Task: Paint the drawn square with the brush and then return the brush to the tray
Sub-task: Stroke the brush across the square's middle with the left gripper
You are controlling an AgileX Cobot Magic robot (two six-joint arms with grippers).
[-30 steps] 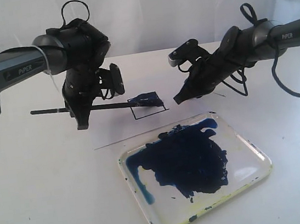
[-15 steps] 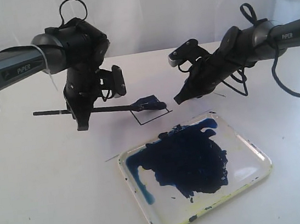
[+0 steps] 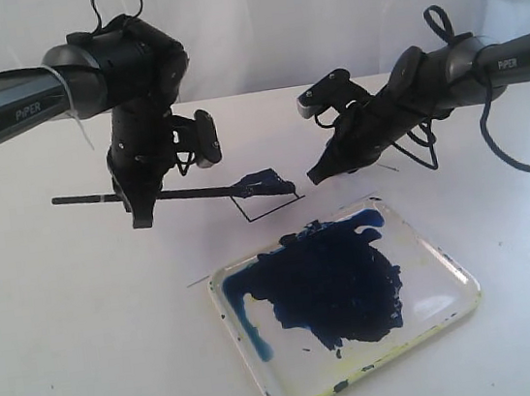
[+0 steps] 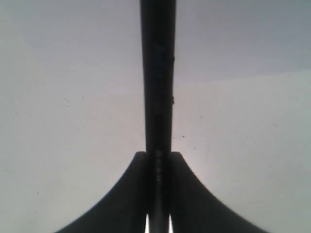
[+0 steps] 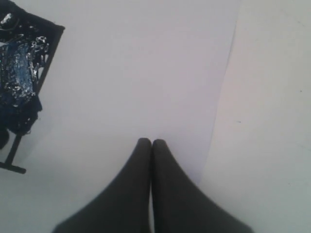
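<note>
left gripper [image 3: 142, 214]: jaws pinched narrow on the brush [image 3: 196, 193], gripping the handle half of the shaft; the shaft lies almost level, running toward the middle of the bench [image 3: 68, 331]
brush tip: loaded with blue, resting on the far part of the drawn square [image 3: 268, 202]
right gripper [image 3: 314, 176]: jaws pressed together with nothing between them, tip held over the paper sheet [image 5: 146, 73] just beside the square
square: far strip covered in wet blue, near part bare white inside the outline
tray [image 3: 459, 275]: near side of the bench, just beside the sheet, big blue blob inside, no brush in it
change, last second: sheet and square skewed, the near corner swinging toward the tray; the blue patch went with it
change, last half second: sheet steady; left wrist has risen, handle end drifted slightly outward, tip hardly moved
reading: the stroke probably dragged the sheet, with the right gripper not pinning it
task: painting partly done, white area remains; return to the tray not yet started
risk: another drag would smear paint over the outline
</note>
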